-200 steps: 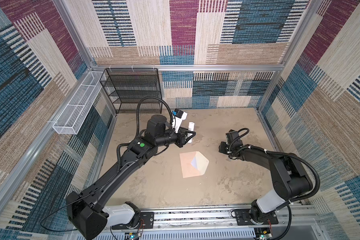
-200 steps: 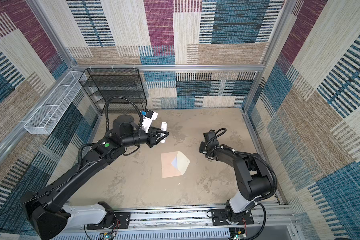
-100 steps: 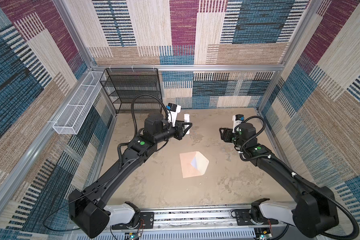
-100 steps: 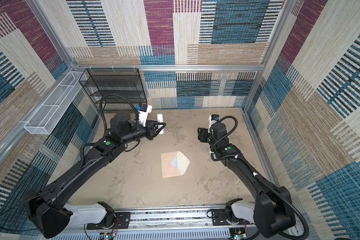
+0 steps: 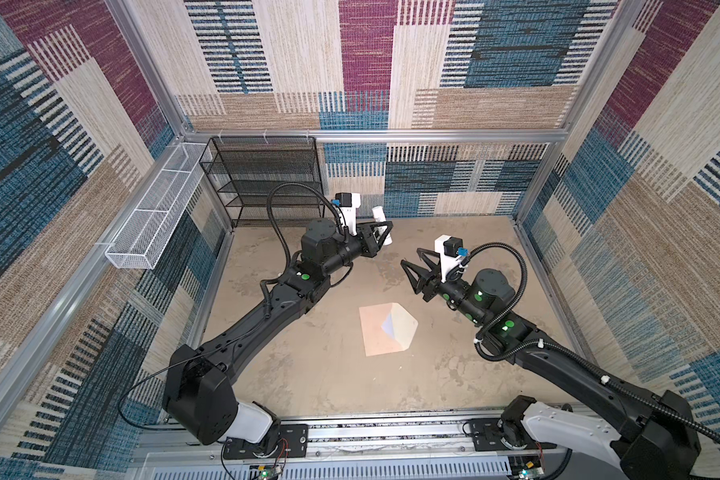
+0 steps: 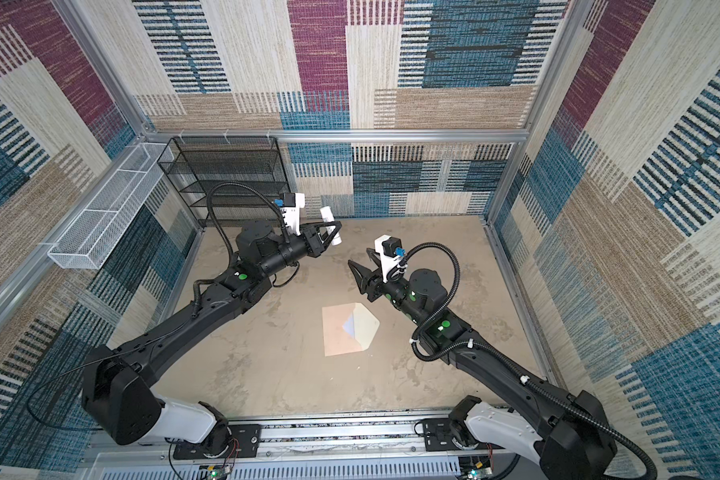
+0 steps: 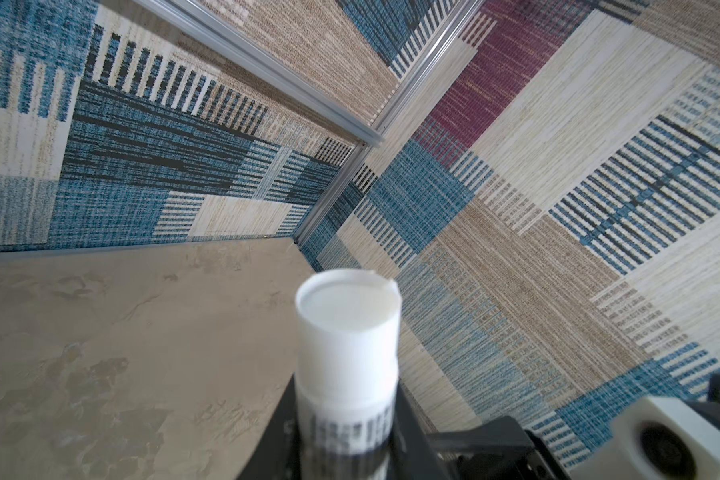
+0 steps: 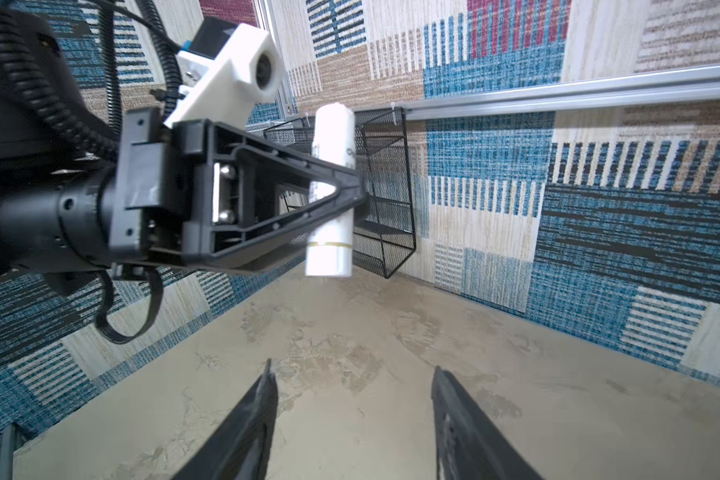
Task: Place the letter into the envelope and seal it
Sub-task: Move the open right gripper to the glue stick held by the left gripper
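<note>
The pale peach-pink paper envelope point(image 5: 375, 338), cream flap point(image 5: 404, 328) open, lies flat on the table point(image 5: 308, 374). At its twelve o'clock the left claw point(image 5: 385, 232) pinches a white cylindrical tube point(image 5: 378, 214); toward one o'clock the right claw point(image 5: 410, 257) hovers spread.

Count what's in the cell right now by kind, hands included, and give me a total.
Pale peach paper envelope, flap open: 1
White cylindrical tube, held in the left hand: 1
Black wire mesh shelf rack: 1
White wire mesh basket: 1
Robot hands: 2, right hand open and empty
Total: 6
</note>
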Tool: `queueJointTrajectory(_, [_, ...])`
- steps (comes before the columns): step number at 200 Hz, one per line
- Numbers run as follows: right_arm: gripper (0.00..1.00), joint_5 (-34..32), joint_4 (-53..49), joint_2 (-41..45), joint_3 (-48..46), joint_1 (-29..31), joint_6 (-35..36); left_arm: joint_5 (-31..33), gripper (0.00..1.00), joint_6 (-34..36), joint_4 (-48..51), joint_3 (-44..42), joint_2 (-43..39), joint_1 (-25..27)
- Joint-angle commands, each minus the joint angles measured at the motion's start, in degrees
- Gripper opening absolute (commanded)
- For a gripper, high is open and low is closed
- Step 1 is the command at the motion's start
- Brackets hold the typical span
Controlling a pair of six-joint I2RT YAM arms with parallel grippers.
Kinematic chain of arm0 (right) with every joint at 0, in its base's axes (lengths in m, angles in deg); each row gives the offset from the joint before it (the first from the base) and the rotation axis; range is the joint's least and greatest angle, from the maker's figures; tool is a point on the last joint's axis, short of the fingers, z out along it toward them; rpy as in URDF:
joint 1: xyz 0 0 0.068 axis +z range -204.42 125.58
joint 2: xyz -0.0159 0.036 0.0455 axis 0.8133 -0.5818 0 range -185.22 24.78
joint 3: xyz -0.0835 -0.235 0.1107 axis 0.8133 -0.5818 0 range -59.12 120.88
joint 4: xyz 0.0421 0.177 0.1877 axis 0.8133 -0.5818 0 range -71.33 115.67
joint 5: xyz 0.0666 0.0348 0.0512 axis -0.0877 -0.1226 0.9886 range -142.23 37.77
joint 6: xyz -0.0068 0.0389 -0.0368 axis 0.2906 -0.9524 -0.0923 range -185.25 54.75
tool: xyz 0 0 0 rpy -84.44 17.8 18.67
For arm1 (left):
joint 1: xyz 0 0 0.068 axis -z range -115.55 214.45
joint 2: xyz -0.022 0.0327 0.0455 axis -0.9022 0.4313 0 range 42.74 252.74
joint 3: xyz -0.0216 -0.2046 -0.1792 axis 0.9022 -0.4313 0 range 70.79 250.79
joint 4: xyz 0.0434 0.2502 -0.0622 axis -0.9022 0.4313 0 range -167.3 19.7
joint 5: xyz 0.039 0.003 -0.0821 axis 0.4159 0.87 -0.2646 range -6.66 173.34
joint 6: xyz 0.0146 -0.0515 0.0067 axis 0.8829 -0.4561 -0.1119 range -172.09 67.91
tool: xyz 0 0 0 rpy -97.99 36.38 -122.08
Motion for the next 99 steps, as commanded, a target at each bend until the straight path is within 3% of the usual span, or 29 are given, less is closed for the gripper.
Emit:
queueJointTrajectory(1, [0.62, -3.27, 6.48, -1.13, -0.33, 1.66, 0.62, -0.18, 0.0, -3.63, -6.95, 0.76, 0.8, 0.33])
queueJointTrajectory(64, [0.6, -6.75, 12.62, -5.65, 0.4, 2.89, 4.54, -0.72, 0.0, -4.26, -7.45, 0.94, 1.47, 1.82])
queueJointTrajectory(99, [0.52, -6.54, 13.7, -7.73, 1.81, 2.84, 6.99, -0.81, 0.0, -4.37, -7.29, 0.39, 1.21, 2.44])
